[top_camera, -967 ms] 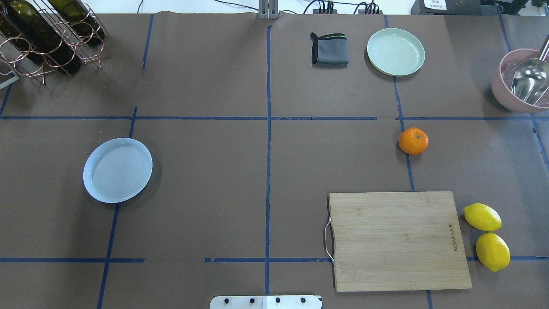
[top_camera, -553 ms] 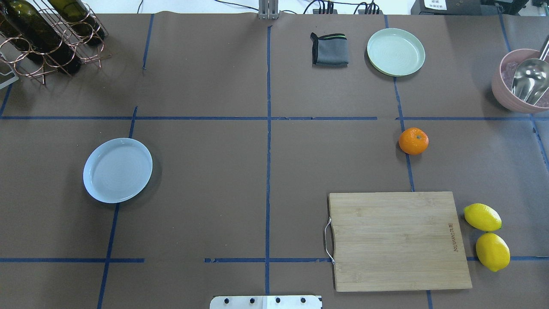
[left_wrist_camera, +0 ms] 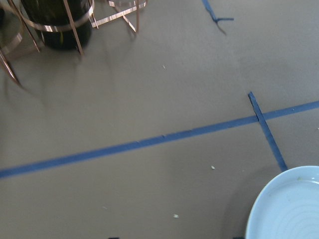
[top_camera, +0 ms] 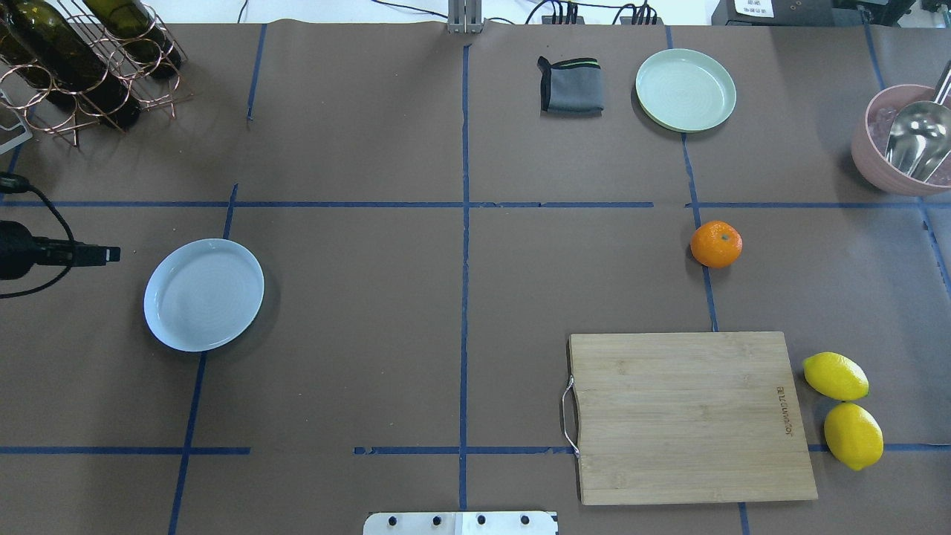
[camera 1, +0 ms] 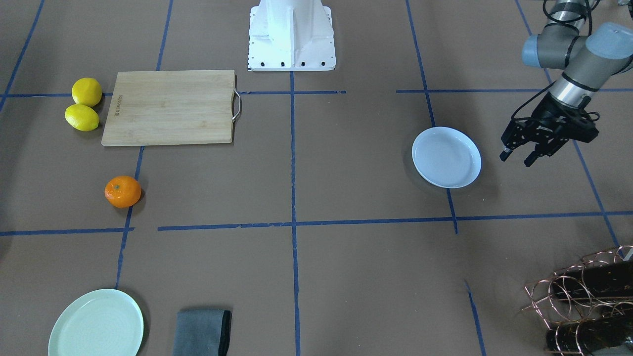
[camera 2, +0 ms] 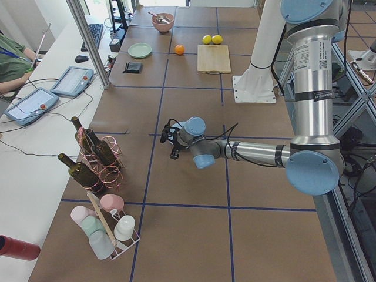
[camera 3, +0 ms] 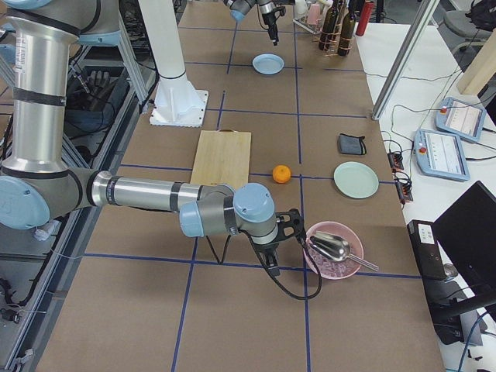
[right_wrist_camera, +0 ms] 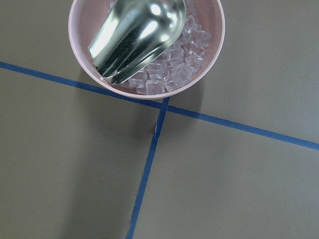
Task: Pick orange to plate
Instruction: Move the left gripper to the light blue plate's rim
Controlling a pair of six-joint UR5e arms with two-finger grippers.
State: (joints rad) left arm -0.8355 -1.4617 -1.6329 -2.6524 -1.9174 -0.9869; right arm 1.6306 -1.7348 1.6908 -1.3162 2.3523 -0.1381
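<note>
The orange [top_camera: 716,244] sits on a blue tape line right of centre, just beyond the cutting board, with nothing touching it. The bluish-white plate [top_camera: 203,294] lies empty on the left half of the table. In the front-facing view my left gripper [camera 1: 517,158] hangs open and empty, a short way outside the plate [camera 1: 446,157], toward the table's left end. Its wrist view catches the plate's rim [left_wrist_camera: 259,209] at the lower right. My right gripper [camera 3: 273,249] hovers beside the pink bowl, a short way from the orange [camera 3: 282,173]. It is open.
A wooden cutting board [top_camera: 691,416] lies at the near right with two lemons [top_camera: 836,376] beside it. At the back stand a pale green plate [top_camera: 685,90] and a grey cloth [top_camera: 570,85]. A pink bowl [top_camera: 891,160] of ice with a scoop is far right, a bottle rack [top_camera: 82,59] far left.
My left gripper has come into the overhead view at the left edge, level with the plate; earlier it was out of that view. The orange and the plate have not moved.
</note>
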